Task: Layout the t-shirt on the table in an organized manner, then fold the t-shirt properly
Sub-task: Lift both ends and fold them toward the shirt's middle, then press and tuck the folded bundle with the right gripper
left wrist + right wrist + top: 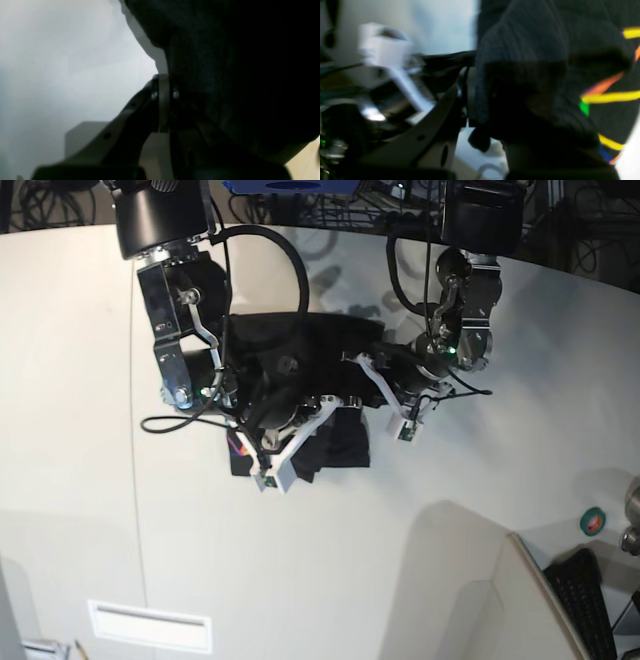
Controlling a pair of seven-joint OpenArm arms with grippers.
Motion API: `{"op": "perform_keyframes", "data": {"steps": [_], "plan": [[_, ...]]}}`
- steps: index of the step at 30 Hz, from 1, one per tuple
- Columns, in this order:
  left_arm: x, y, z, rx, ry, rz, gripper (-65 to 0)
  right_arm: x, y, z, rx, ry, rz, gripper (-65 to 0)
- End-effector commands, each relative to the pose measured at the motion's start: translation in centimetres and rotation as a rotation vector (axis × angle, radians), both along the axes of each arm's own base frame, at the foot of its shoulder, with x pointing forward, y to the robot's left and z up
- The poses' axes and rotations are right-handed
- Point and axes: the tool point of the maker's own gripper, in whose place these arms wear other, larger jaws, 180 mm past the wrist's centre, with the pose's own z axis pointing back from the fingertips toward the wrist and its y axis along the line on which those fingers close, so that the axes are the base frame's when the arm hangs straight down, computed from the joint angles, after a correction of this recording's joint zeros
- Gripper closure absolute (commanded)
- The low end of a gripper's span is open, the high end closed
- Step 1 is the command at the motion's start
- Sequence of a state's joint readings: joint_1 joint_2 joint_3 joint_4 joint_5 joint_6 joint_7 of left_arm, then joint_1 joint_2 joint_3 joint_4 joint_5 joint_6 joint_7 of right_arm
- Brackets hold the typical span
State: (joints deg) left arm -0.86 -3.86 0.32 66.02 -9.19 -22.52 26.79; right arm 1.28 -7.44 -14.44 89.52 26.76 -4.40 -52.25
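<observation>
The black t-shirt (322, 338) is bunched in the middle of the off-white table (400, 530), with part of it lifted between both arms. My left gripper (167, 100) is shut on a fold of plain black cloth (225, 62), which fills the right of its view. My right gripper (471, 100) is shut on another fold of the t-shirt (525, 42), whose yellow, orange and green print lines show to the right. In the base view the left gripper (352, 372) stands at the shirt's right side and the right gripper (298, 402) at its left, close together.
A green tape roll (592, 522) and a black keyboard (575, 585) lie at the right edge. A pale upright panel (470, 600) stands at the front right. Cables run along the back edge. A white label (150, 626) sits near the front left.
</observation>
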Motion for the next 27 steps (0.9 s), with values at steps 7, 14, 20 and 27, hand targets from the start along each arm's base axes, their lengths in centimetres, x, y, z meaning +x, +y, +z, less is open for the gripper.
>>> {"op": "perform_keyframes", "data": {"steps": [7, 14, 20, 27], "plan": [[0.5, 0.4, 0.4, 0.008, -0.012, 0.006, 0.0, 1.3, 0.7, 0.5, 0.001, -0.019, -0.01, 0.0], [-0.9, 2.1, 1.2, 0.035, -0.035, 0.006, 0.0, 1.6, 0.5, -0.7, -0.005, -0.02, -0.037, 0.0], [-2.4, 5.5, 2.6, 0.083, -0.051, 0.061, 0.0, 1.3, 0.6, -1.6, -0.013, 0.008, -0.034, 0.0], [-5.1, 14.1, 5.2, 0.199, -0.04, 0.243, 0.0, 1.8, 0.6, -1.3, -0.005, -0.024, -0.052, -12.3]]}}
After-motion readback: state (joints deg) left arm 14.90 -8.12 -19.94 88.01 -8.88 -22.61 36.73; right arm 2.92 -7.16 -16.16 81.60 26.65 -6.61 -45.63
